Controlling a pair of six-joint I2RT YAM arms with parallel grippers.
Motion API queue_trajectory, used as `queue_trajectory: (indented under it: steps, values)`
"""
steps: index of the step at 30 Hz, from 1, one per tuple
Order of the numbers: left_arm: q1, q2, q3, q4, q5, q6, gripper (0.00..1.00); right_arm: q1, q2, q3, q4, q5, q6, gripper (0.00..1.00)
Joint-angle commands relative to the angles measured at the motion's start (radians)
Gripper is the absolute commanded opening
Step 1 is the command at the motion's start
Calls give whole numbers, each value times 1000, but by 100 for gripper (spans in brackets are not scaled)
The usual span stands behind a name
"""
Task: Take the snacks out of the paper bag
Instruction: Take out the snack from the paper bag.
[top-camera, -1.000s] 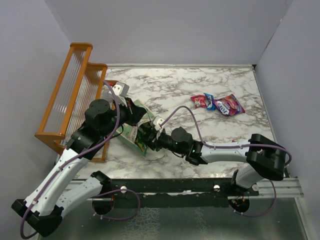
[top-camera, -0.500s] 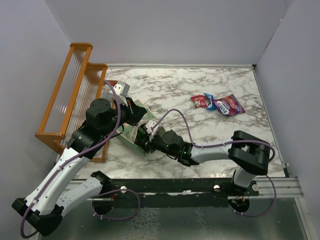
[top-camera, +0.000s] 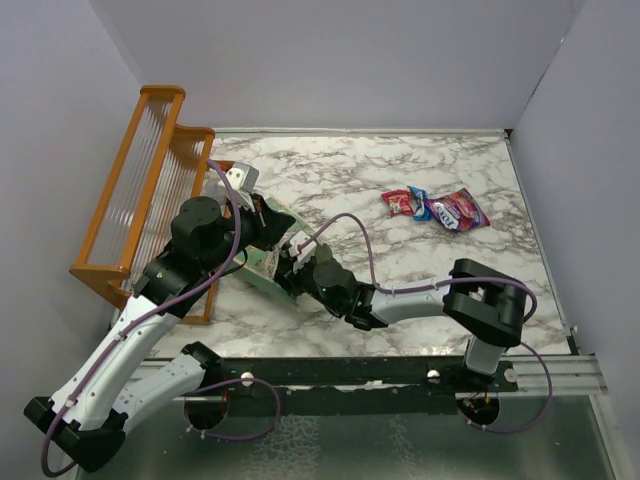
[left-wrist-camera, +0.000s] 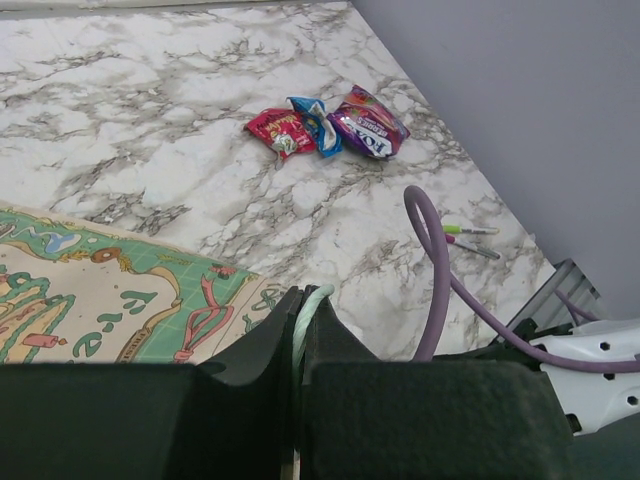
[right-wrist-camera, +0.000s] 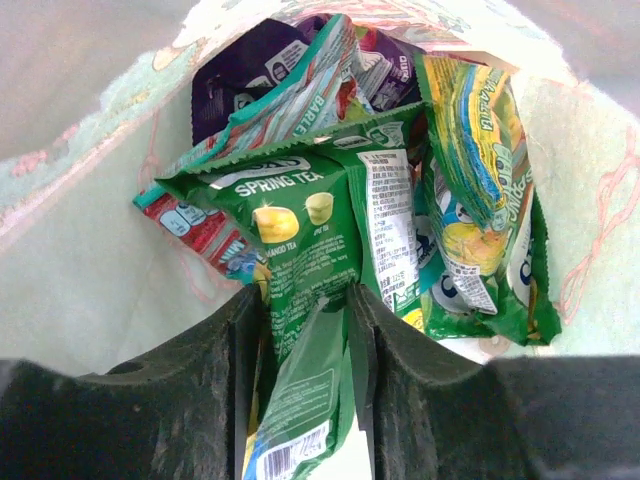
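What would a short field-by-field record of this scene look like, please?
left claw: shut on the handle of the paper bag
right claw: inside the paper bag, closing around a green packet
already out: three packets lying together on the table, toward its far right
in the bag: more packets, piled behind the green one

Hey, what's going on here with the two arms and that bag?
The left gripper is shut on the paper bag by its white handle, holding the bag on the marble table. The right gripper is inside the bag, its fingers closing on a green packet among the other snacks there. Three packets already lie out on the table, far from the bag.
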Motion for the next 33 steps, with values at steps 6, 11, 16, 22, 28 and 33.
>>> queue_trajectory:
  steps: [6,11,16,22,28,33]
  values:
    - [3,-9,22,16,3,14,0,0,-113,-25,-74,83,36,7]
    - [3,-12,9,17,-7,24,0,0,-223,-101,-108,63,62,1]
    - [2,-11,3,30,-6,25,0,1,-307,-138,-164,21,86,1]
    - [3,-18,-2,36,-9,25,0,0,-397,-179,-216,-53,142,1]
    - [3,-29,-12,38,-17,31,0,0,-543,-209,-307,-130,172,1]
    - [3,-31,-17,43,-36,47,0,0,-705,-209,-466,-144,152,1]
